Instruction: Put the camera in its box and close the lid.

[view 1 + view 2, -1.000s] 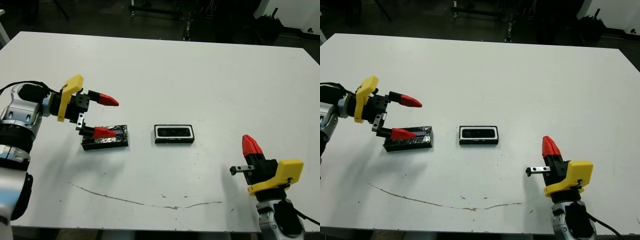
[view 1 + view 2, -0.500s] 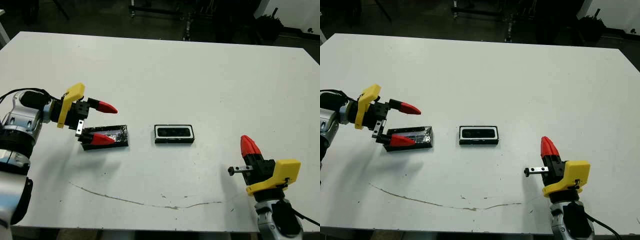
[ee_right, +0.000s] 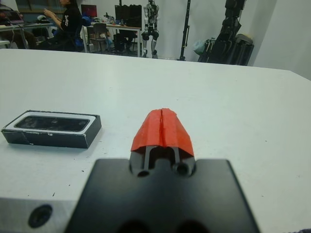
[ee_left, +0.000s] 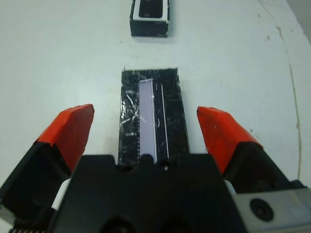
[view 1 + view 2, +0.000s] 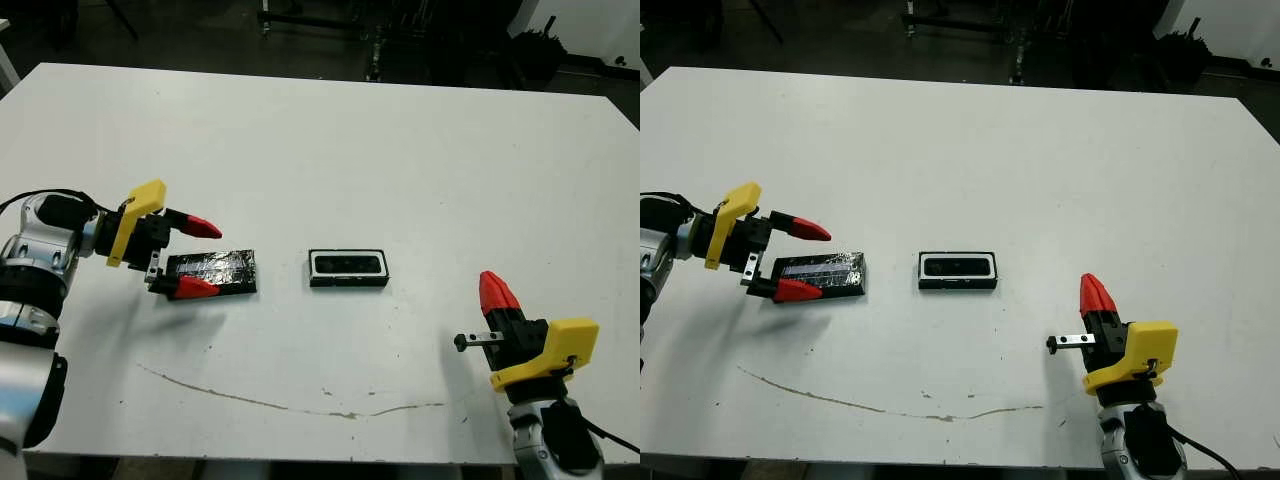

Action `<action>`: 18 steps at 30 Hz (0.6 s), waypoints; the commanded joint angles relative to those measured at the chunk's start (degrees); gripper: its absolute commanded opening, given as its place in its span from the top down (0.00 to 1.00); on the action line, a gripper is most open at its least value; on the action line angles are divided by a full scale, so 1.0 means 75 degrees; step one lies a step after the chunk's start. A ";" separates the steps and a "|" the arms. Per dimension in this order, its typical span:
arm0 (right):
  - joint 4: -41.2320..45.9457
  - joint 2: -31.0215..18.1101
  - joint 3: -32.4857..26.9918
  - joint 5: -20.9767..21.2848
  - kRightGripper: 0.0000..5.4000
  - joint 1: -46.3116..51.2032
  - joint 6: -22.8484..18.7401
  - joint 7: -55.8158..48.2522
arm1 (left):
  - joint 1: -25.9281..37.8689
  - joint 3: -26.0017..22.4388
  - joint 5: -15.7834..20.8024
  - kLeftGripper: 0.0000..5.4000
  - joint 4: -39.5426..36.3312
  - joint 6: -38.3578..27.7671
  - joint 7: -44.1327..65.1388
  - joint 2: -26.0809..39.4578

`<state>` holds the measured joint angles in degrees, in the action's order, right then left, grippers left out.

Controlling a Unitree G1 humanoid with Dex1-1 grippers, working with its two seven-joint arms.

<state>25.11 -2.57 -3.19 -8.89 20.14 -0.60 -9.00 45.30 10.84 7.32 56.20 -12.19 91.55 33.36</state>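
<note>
The box (image 5: 348,268) stands at the table's middle, black-walled with a white lining, and the camera (image 5: 348,263) lies flat inside it. To its left lies the lid (image 5: 215,270), a glossy speckled black slab flat on the table. My left gripper (image 5: 213,261) is open, with one red finger on each long side of the lid's left end; the left wrist view shows the lid (image 4: 153,111) running out between the fingers toward the box (image 4: 149,22). My right gripper (image 5: 497,292) is shut and holds nothing, at the front right, apart from the box (image 3: 53,128).
A thin dark scratch (image 5: 280,402) runs across the white table (image 5: 330,140) near its front edge. Beyond the table's far edge a person (image 3: 68,24) sits among desks and equipment stands.
My left gripper has drawn back to the left and sunk lower: its near finger, which lay over the lid, now sits beside the lid's near edge. The right gripper has barely shifted.
</note>
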 commanded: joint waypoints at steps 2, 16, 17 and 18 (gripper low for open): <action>-0.0051 -0.0049 -0.0028 -0.0002 1.00 0.0040 -0.0009 0.0038 | 0.0000 -0.0029 -0.0272 0.00 0.0082 -0.0123 -0.0034 0.0017; -0.0067 -0.0078 -0.0036 -0.0013 1.00 0.0048 -0.0035 0.0031 | -0.0063 -0.0059 -0.0453 0.00 0.0344 -0.0223 0.0126 0.0082; -0.0053 -0.0078 -0.0035 -0.0009 1.00 0.0051 -0.0053 0.0039 | -0.0071 -0.0050 -0.0484 0.00 0.0338 -0.0236 0.0126 0.0095; -0.0044 -0.0076 -0.0034 -0.0012 1.00 0.0049 -0.0066 0.0044 | -0.0080 -0.0036 -0.0502 0.00 0.0321 -0.0248 0.0126 0.0110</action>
<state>24.98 -2.57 -3.20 -8.93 20.14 -0.60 -8.83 45.29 10.30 4.30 58.28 -13.86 92.25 33.43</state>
